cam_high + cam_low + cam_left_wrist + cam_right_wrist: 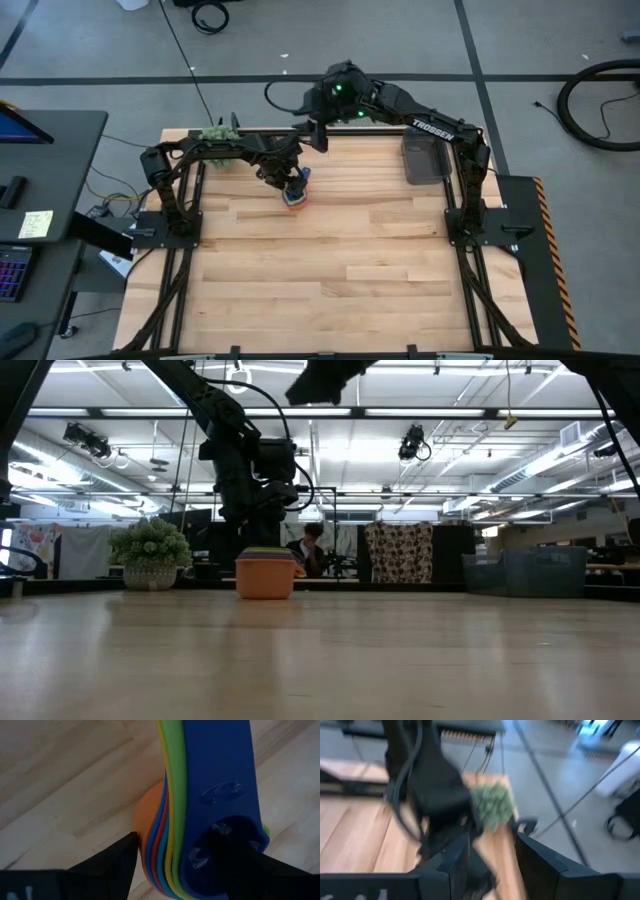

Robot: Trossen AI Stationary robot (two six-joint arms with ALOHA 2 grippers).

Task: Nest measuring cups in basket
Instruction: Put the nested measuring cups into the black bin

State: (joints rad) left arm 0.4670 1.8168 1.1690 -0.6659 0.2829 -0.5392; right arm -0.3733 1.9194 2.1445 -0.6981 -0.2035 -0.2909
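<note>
The measuring cups (296, 192) stand nested in one stack on the table, orange outermost (265, 577) and dark blue innermost (220, 780), with their flat handles stacked. My left gripper (285, 180) comes down on the stack from the left and is open around its wall. My right gripper (492, 865) hangs open and empty, high over the table's far edge (321, 135). The dark grey basket (425, 160) sits at the far right, apart from the cups. My left gripper has one finger (240, 865) inside the dark blue cup's bowl (222, 832) and the other (112, 865) against the orange cup's outer wall (145, 820). The fingers slant steeply down from above. The stack stands upright with its base on the table.
A fuzzy green plant ball in a pot (218, 134) stands at the far left corner. Black arm frames (165, 215) run along both sides of the table. The wooden top (330, 280) stretches toward the near edge. A person (312, 545) sits in the room beyond.
</note>
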